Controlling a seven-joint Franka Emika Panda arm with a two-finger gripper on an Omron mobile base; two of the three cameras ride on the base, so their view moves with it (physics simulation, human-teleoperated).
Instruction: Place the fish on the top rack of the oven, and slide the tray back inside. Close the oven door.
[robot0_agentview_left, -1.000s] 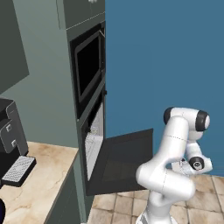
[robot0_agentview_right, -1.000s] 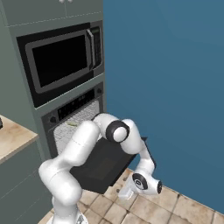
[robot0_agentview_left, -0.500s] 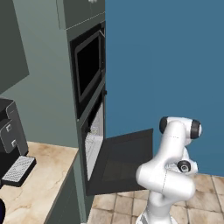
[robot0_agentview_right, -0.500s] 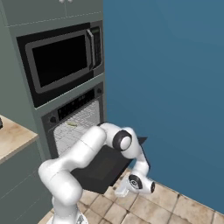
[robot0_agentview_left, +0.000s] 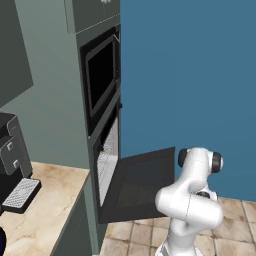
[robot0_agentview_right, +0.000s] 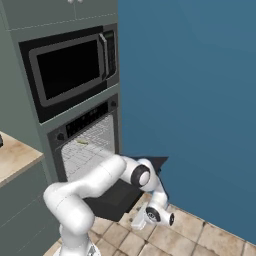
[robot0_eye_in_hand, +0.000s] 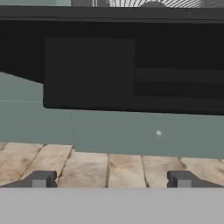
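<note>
The hand (robot0_eye_in_hand: 109, 179) is spread wide, its two dark fingertips (robot0_eye_in_hand: 41, 179) far apart near the tiled floor (robot0_eye_in_hand: 109, 168), with nothing between them and touching nothing. In the right base view the hand (robot0_agentview_right: 141, 220) hangs low, just beside the front edge of the oven door (robot0_agentview_right: 117, 192), which lies dropped open and roughly level. From the hand's own camera the door (robot0_eye_in_hand: 113, 61) shows as a dark slab seen from below its edge. The top rack (robot0_agentview_right: 87, 150) sits inside the oven cavity, and a small pale shape on it near the back looks like the fish (robot0_agentview_right: 82, 142), though it is too small to be sure. The arm hides much of the door's middle. In the left base view the hand is hidden behind the arm.
</note>
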